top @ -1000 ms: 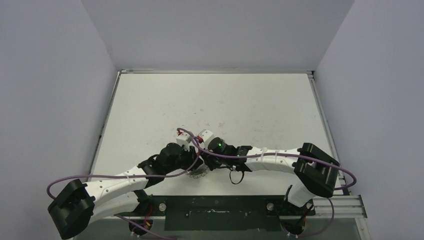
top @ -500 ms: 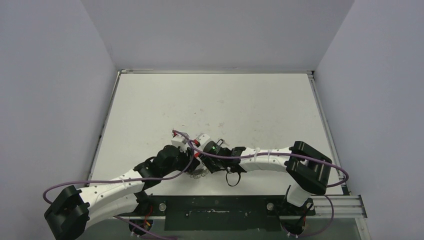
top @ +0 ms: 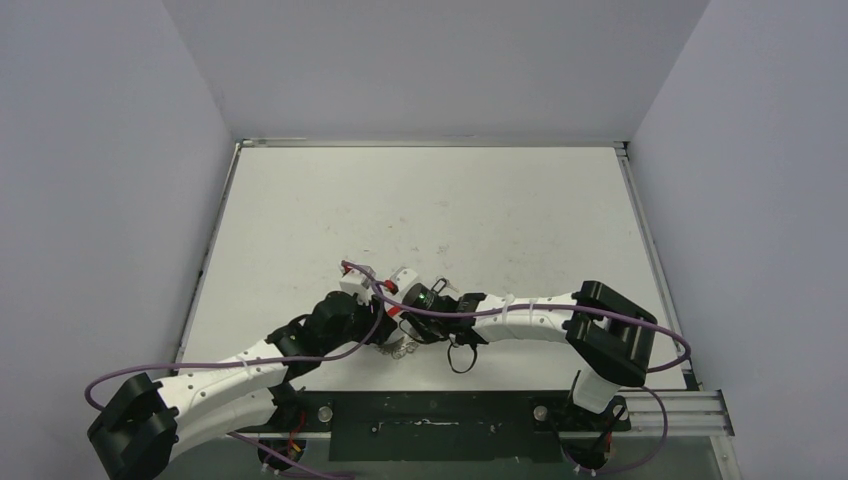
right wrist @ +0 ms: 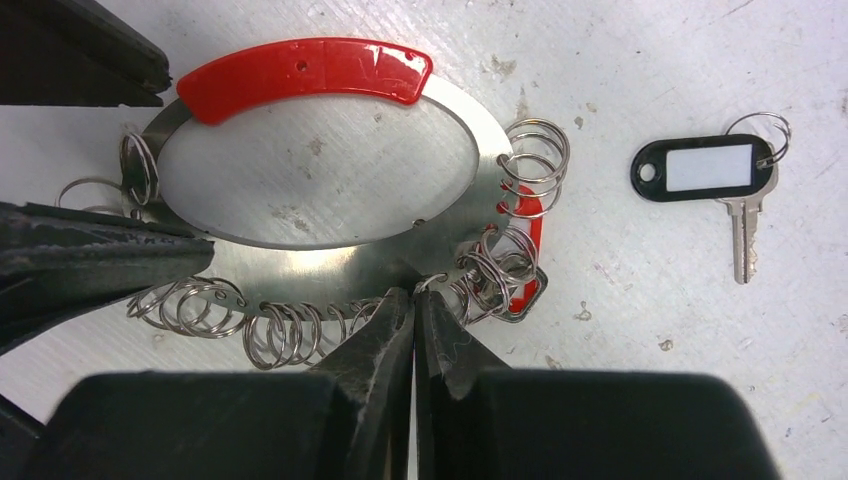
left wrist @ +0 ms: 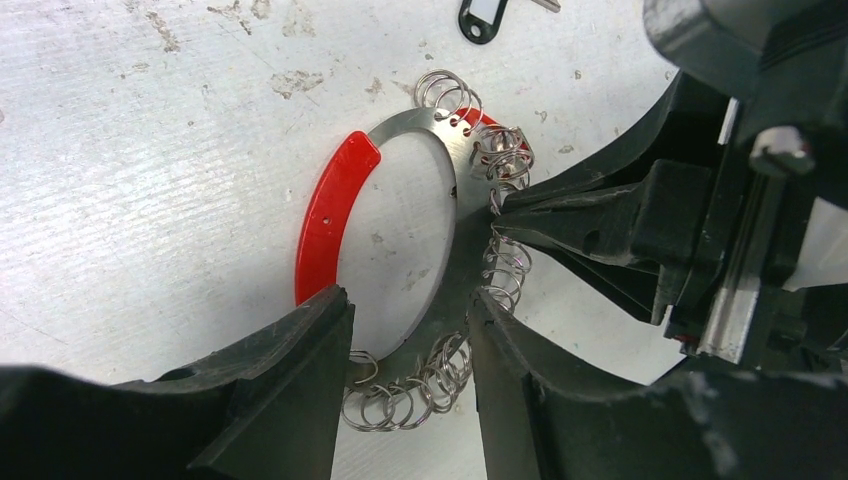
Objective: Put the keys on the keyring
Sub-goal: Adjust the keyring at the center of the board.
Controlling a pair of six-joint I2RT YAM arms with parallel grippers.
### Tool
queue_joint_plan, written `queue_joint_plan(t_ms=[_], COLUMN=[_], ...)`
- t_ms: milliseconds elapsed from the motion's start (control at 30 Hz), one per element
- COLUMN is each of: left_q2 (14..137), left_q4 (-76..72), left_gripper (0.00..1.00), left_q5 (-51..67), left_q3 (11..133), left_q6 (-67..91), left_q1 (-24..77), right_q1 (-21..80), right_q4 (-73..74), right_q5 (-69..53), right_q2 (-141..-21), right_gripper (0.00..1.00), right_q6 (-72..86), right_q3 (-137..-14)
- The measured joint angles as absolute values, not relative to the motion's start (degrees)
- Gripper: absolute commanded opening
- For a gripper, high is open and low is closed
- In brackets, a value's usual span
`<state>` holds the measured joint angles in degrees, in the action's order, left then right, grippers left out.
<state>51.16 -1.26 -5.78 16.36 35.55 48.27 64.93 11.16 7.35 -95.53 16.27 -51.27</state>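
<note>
The keyring [right wrist: 320, 268] lay flat on the desk [right wrist: 620, 60]. The left claw [left wrist: 410, 310] hovered part open over it, 1 finger near the red sleeve [left wrist: 325, 215] and the other near the steel band. The right claw [right wrist: 413, 310] was clenched, its tips at the band's 6 o'clock edge among the split rings [right wrist: 290, 335]. It most likely nipped something there, though just what could not be told. The key [right wrist: 705, 168] lay loose at 3 o'clock, well apart. Doing this well likely meant the left claw pinning the ring flat while the right released, took the key by its tag, and threaded it on without snagging coils.
</note>
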Motion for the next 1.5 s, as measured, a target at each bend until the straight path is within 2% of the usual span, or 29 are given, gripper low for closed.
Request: queue_joint_plan(t_ms=[333,633,900,933,967,1033,1100,1300,1500], left_q2=[53.6,58.4,59.9,59.9,60.0,60.2,60.4,60.5,60.4], left_q4=[-1.9,-3.7,-4.6,-4.7,-4.9,-5.0,-5.0,-5.0,-5.1], left_gripper=[0.44,0.43,0.41,0.41,0.41,0.41,0.41,0.4,0.4], left_q5=[-4.5,-1.9,-1.0,-1.0,-1.0,-0.9,-0.9,-0.8,-0.8], left_q3=[16.3,16.4,16.8,16.8,16.8,16.8,16.8,16.8,16.8], left_q6=[35.5,35.1,34.2,34.1,34.0,34.0,33.9,33.8,33.8], left_q1=[48.3,48.3,48.3,48.3,48.3,48.2,48.2,48.2,48.2], right_q1=[60.7,50.4,46.6,46.4,46.3,46.1,46.1,46.1,46.7], right_q4=[10.4,1.5,-14.0,-14.6,-14.8,-14.8,-14.2,-9.4,-3.1], right_q5=[3.6,-15.4,-30.0,-30.7,-31.2,-31.5,-31.1,-28.8,-25.0], right_q2=[-94.3,-92.5,-97.4,-98.1,-98.7,-99.1,-99.0,-95.2,-90.0], right_gripper=[0.0,0.0,0.0,0.04,0.16,0.28,0.37,0.38,0.33], right_q6=[16.8,25.0,39.1,40.0,40.6,41.1,40.6,36.9,31.2], right_q3=[-50.9,-45.9,-42.1,-42.0,-42.0,-42.0,-42.0,-42.0,-43.4])
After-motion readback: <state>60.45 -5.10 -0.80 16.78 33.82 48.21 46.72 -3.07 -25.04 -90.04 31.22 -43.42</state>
